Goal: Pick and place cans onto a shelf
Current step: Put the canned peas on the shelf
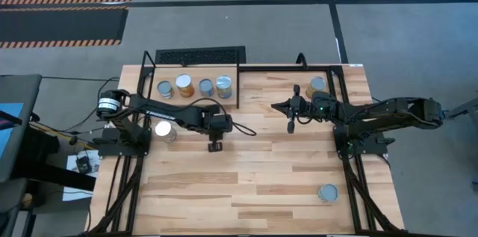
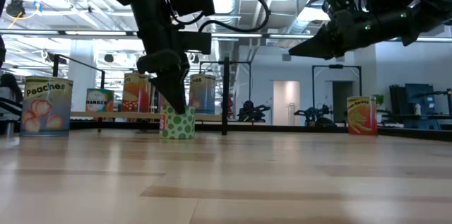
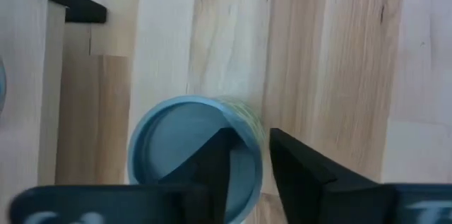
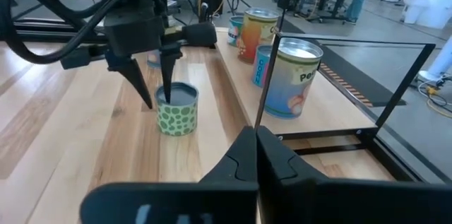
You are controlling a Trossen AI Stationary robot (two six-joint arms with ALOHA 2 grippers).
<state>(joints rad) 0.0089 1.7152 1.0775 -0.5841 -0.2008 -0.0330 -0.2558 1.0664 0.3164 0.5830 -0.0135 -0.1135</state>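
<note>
A can with a green dotted label [image 4: 176, 114] and a silver lid [image 3: 176, 153] stands upright on the table in front of the shelf [image 1: 261, 78]. My left gripper [image 3: 251, 160] is open above it, pointing down; one finger is over the lid and the other outside the can's wall. In the high view this gripper [image 1: 215, 144] hides the can. Several cans [image 1: 194, 86] stand on the shelf and one [image 1: 316, 85] on the table to its right. My right gripper [image 4: 256, 150] is shut and empty, raised above the table [image 1: 291, 110]. My left gripper comes at the green dotted can from above, fingers pointing down astride the rim [image 3: 256, 133]. One finger [image 3: 215, 160] is over the lid and the other [image 3: 300, 171] outside the wall. I cannot tell whether either finger touches the can.
A loose can [image 1: 164, 130] stands on the table by the left arm's base, and another [image 1: 327, 192] near the front right. The shelf's black rods [image 1: 239, 87] rise just behind the left gripper. Bare planks [image 1: 254, 177] lie between the two arms and the near edge.
</note>
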